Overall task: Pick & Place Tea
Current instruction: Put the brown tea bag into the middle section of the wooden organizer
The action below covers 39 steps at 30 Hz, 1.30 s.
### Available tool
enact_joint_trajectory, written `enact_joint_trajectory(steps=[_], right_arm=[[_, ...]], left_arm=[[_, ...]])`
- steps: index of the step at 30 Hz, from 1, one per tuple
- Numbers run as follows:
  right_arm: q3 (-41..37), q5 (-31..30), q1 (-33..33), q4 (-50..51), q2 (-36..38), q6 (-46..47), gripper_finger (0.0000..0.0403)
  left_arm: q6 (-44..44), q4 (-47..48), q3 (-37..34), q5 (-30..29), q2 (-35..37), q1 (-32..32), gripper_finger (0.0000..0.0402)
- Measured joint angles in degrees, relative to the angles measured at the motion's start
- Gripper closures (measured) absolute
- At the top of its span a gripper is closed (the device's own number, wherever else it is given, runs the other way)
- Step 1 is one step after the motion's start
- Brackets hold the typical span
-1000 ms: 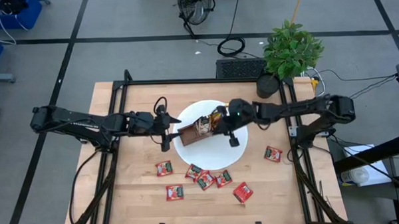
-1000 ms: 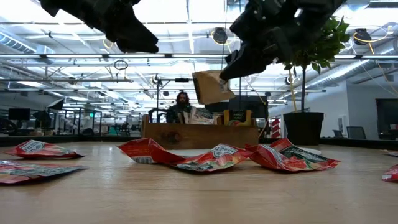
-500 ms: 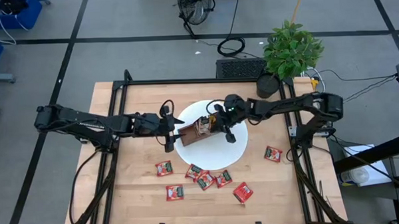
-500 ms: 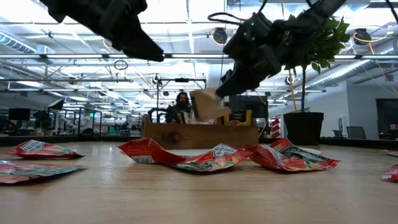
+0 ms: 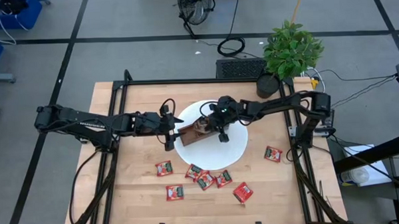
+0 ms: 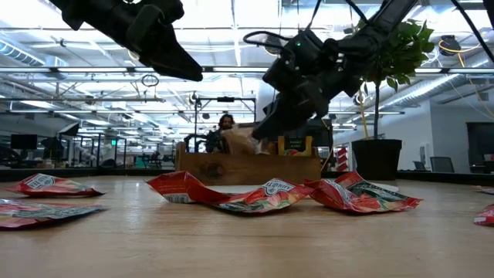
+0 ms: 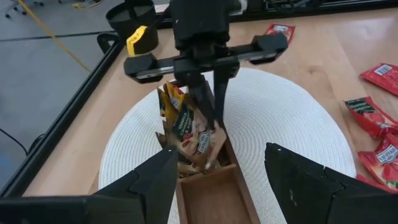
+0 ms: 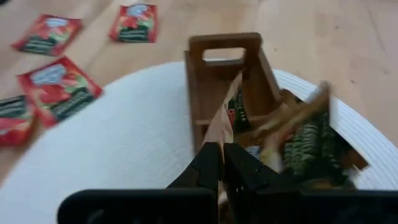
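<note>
Red tea sachets (image 5: 203,180) lie loose on table (image 5: 136,194) near front edge. Farther back, wooden tray (image 5: 193,131) sits on white round mat (image 5: 234,147). Right gripper (image 7: 208,124) over tray, fingers pinching tan tea sachet (image 7: 200,140) in packed compartment. Left gripper (image 5: 174,124) beside tray, fingers spread, empty.

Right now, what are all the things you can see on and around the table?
table: one, light wood, under everything
mat: one, white, round, table middle
tray: one, brown wood, on the mat
loose tea bags: seven, red, flat on the table
tea bags in the tray: several, yellow and tan, one end compartment
plant: one, green, far right corner
person: one, beyond the table
left gripper: open, beside the tray
right gripper: shut on a tan tea bag, over the tray
</note>
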State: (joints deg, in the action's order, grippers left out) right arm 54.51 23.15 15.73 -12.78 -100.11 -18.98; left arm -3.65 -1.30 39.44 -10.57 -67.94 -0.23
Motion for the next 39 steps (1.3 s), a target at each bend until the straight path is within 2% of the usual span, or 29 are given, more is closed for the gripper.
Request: enact_joint_trajectory(steps=[7,12,29,33,39], right_arm=[[0.0,-1.3,0.0,0.5,-0.5,-0.2,0.0397],[-0.1,-5.4,-0.1,1.9,-0.6,0.1,0.0376],[-0.1,-6.6,-1.7,0.9,-0.6,1.1,0.0363],[-0.1,-9.6,-2.1,2.3,-0.6,1.3,0.033],[-0.1,-9.9,-2.7,2.5,-0.6,2.0,0.0258]], left_arm=[[0.7,0.3,0.0,0.0,0.0,0.0,0.016],[0.8,0.3,0.0,0.1,0.0,0.0,0.016],[1.1,1.2,0.0,0.1,0.0,0.0,0.016],[1.2,1.2,0.0,0.2,0.0,0.0,0.016],[1.2,1.2,0.0,0.2,0.0,0.0,0.016]])
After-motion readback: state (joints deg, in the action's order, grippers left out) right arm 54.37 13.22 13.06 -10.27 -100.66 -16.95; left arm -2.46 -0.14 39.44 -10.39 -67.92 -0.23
